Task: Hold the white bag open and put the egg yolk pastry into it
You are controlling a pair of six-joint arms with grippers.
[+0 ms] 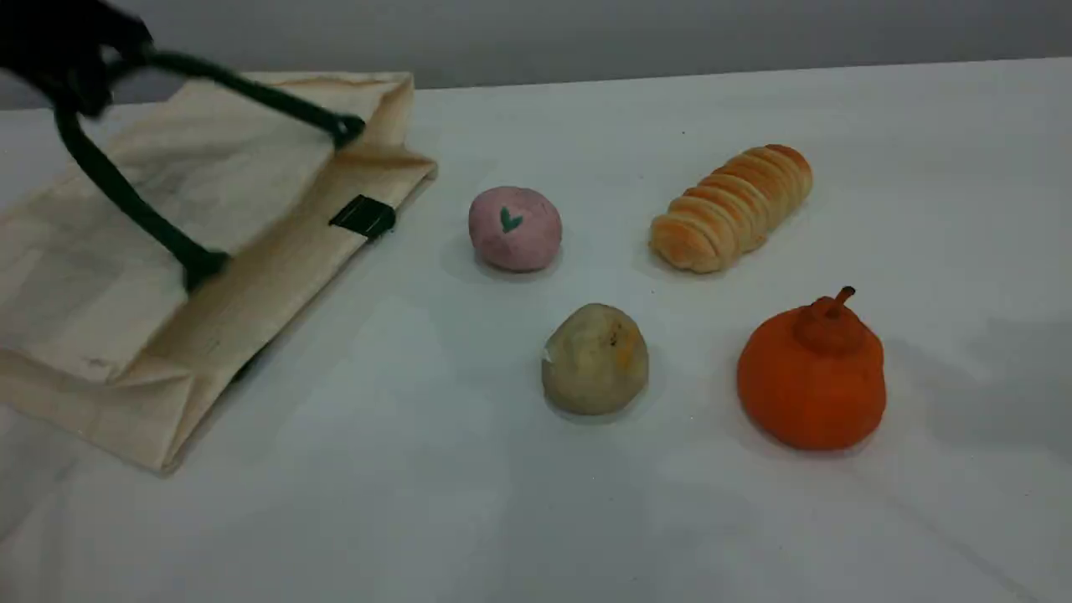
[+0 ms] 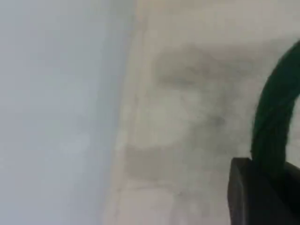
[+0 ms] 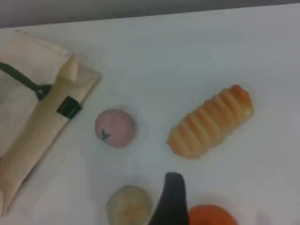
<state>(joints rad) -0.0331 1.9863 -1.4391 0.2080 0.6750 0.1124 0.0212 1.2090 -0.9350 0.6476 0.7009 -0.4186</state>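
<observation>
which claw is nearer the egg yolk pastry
Right claw: it's the nearer one, but still well away from the egg yolk pastry. Left claw is far off, shut on the white bag's handle.

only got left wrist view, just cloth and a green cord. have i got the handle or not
observer: Yes. In the scene view the left gripper is shut on the green handle, holding it up above the white bag.
operator: where's the egg yolk pastry
observer: The egg yolk pastry sits on the table right of the bag, nearer the camera than the pink ball.
operator: right arm near it
observer: The right gripper is empty, jaws open, just right of the pastry in its wrist view.
</observation>
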